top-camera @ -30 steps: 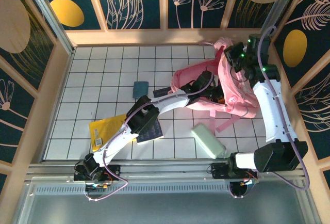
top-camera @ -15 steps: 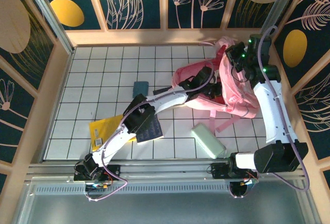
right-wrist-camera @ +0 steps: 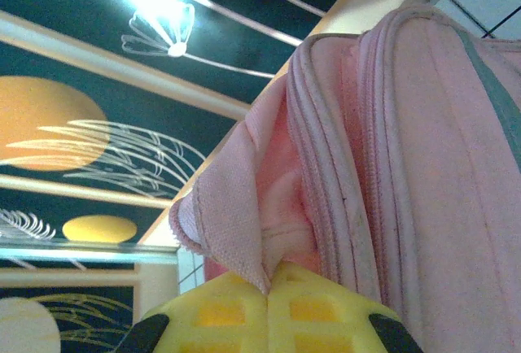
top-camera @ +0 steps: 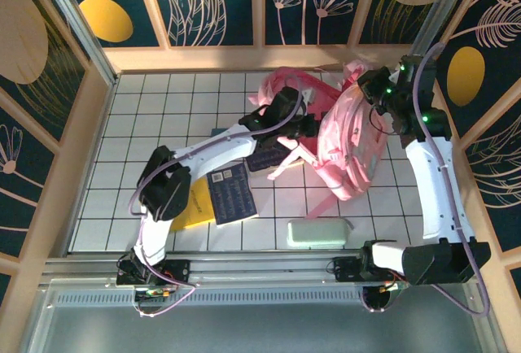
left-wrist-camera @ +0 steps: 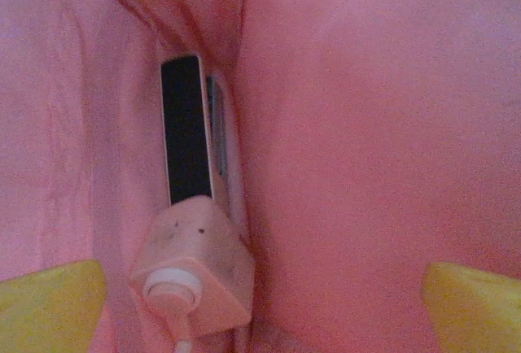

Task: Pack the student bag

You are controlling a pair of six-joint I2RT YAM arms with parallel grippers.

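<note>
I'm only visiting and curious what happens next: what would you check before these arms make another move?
1. Hold on the bag: ok, right gripper shut on its fabric.
2. Is the left gripper free: ok, open, nothing between its fingers.
3. Its place: ok, inside the bag, pink lining all round.
4. Things already in: ok, black slab and pink plug lie inside.
5. All packed: not ok; green case, dark booklet and yellow envelope lie on the table.
6. Room left inside: cannot tell.
</note>
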